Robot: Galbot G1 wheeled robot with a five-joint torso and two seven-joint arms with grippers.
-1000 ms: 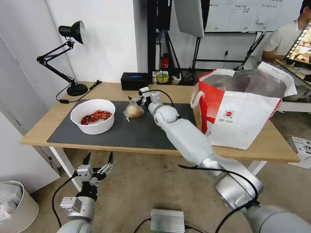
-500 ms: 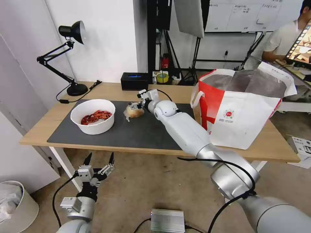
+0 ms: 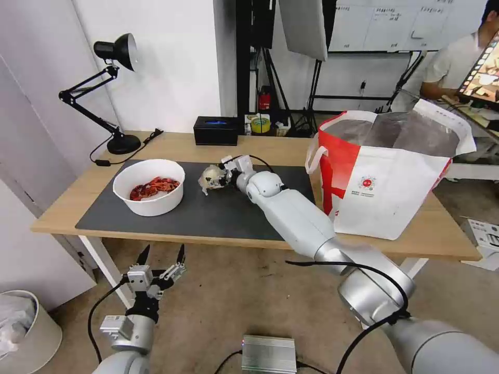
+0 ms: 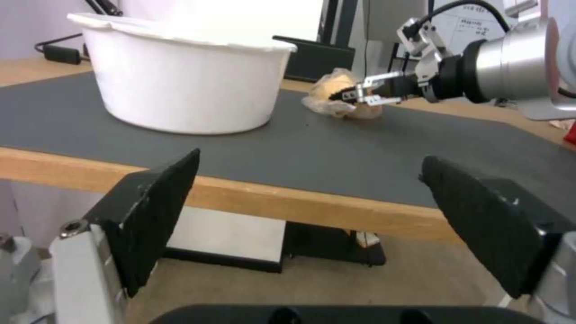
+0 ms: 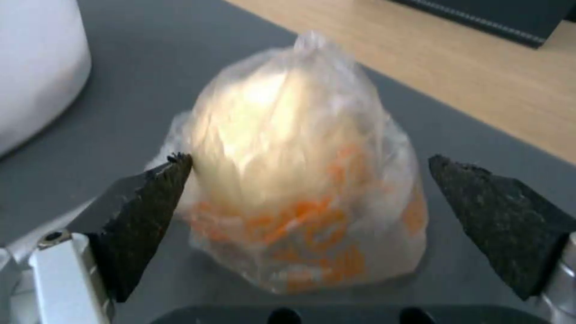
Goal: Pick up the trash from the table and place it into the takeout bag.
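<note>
Since a second ago our right tool [image 3: 217,176] has dropped lower, so its fingers now sit on either side of the small bag [image 3: 209,177], which lies where it did. From the right wrist we see the two dark pads [image 5: 150,216] spread wide with the bag [image 5: 300,180] between them, one pad just at the plastic and the other well clear; nothing is gripped. That bag, clear with a yellowish lump, rests on the mat near the middle of the counter's [image 3: 171,141] far half. Toward the left edge, near it but apart, stands the white bowl [image 3: 149,187] of red shells, also on the mat. At the counter's right end stands the takeout bag [image 3: 384,176], mouth open, foil lining showing. Our left tool [image 3: 161,255] is held in front of the front edge, a little above table height, near the left corner, fingers apart and empty; from its wrist we see the bowl [image 4: 186,81] and the right tool [image 4: 354,92] at the bag [image 4: 336,96].
</note>
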